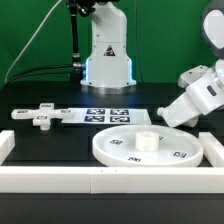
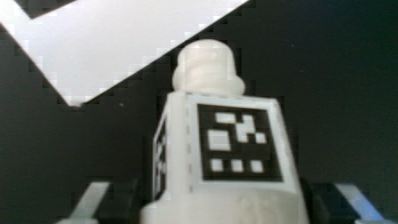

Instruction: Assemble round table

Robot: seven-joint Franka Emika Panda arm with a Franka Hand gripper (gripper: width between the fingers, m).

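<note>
In the wrist view my gripper (image 2: 217, 206) is shut on the white post (image 2: 219, 130). The post carries a black-and-white tag and its narrower rounded tip points away from the hand. A dark finger (image 2: 89, 203) shows on each side of the post. In the exterior view my gripper (image 1: 168, 112) hangs tilted at the exterior view's right, just above the far right rim of the large disc (image 1: 120, 152); there the post cannot be told apart from the hand. The disc lies flat with a raised hub (image 1: 147, 138) at its middle. The cross-shaped piece (image 1: 40, 116) lies at the exterior view's left.
The marker board (image 1: 108, 115) lies flat behind the disc. White border rails run along the front (image 1: 100, 183) and both sides. The robot's base (image 1: 107, 55) stands at the back. A white flat surface (image 2: 107, 50) with straight edges shows beyond the post in the wrist view.
</note>
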